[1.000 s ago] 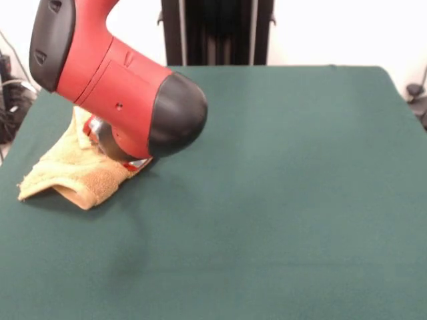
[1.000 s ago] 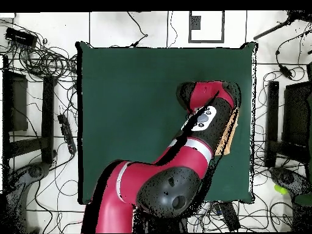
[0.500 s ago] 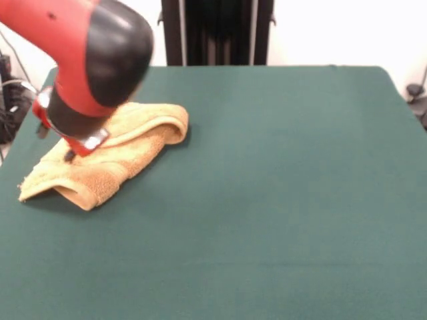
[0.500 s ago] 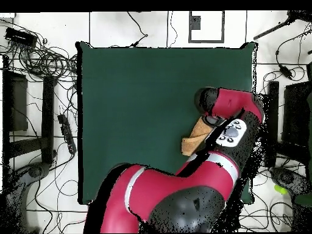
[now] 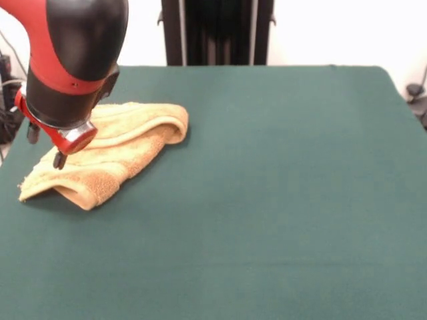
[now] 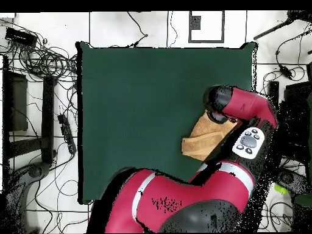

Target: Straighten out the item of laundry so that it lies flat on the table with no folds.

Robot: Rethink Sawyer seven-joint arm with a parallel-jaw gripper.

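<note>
The item of laundry [image 5: 113, 153], an orange-tan towel, lies bunched and folded over itself near the left edge of the green table [image 5: 280, 187]. Its far part forms a rounded fold and its near end is doubled under. My gripper [image 5: 45, 148] hangs open just above the towel's left side. One fingertip shows in front of the towel's edge and the other stands out past it, with nothing between them. From overhead, the towel [image 6: 203, 138] shows as a folded wedge by the table's [image 6: 134, 109] right edge, partly under the red arm [image 6: 244, 106], which hides the gripper.
The towel sits close to the table's left edge in the front view, where cables [image 5: 9, 100] lie on the floor. Overhead, cables [image 6: 42, 58] and dark equipment ring the table on the white floor.
The arm has swung off the towel toward the table's edge and uncovered its far fold. In the last half second the gripper shifted slightly; the towel stayed put.
</note>
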